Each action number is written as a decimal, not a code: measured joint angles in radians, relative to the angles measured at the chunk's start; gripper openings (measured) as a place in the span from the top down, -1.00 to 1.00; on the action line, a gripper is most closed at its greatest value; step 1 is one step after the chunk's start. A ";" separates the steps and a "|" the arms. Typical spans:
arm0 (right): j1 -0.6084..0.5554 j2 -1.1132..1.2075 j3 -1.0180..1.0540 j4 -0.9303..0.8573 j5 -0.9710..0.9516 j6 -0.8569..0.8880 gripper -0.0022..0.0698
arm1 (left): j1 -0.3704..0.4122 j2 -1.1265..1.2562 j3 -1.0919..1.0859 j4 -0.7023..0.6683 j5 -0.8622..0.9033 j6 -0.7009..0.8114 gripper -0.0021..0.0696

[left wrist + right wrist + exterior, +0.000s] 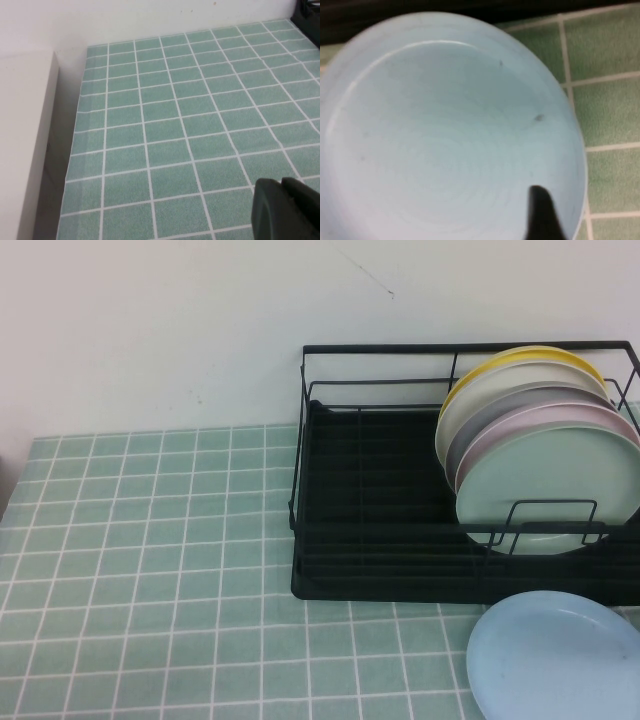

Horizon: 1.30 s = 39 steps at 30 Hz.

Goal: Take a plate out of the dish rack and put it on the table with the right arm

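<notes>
Green-tiled table [150,570] met a white wall. Light blue plate [555,660] lay flat at 5 o'clock, just in front of dish rack [400,570]. Right gripper [542,215] hung over its rim, left gripper [285,210] over bare tiles; grip state of both unclear. Risk: a fingertip catching the rim on withdrawal could drag the plate.

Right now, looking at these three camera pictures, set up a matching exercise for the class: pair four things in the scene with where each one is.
Things
1. light blue plate
2. mint green plate
3. yellow plate
4. left gripper

Places
A. rearmost of the plates standing in the dish rack
B. lying flat on the tiled table, in front of the rack
C. over bare tiles, away from the plates
D. front of the standing plates in the rack

Pairs: 1-B, 2-D, 3-A, 4-C

The right gripper shows only as a dark tip over the blue plate.
</notes>
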 joint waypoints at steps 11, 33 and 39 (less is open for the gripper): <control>0.000 -0.404 -0.094 -0.060 0.228 -0.032 0.86 | 0.000 0.000 0.000 0.000 0.000 -0.002 0.95; 0.019 -0.803 -0.057 0.183 0.393 -0.287 0.94 | 0.000 0.000 0.000 0.000 0.000 -0.002 0.95; 0.048 -0.956 0.179 0.169 0.126 -0.305 0.94 | 0.000 0.000 0.000 0.000 0.000 -0.002 0.95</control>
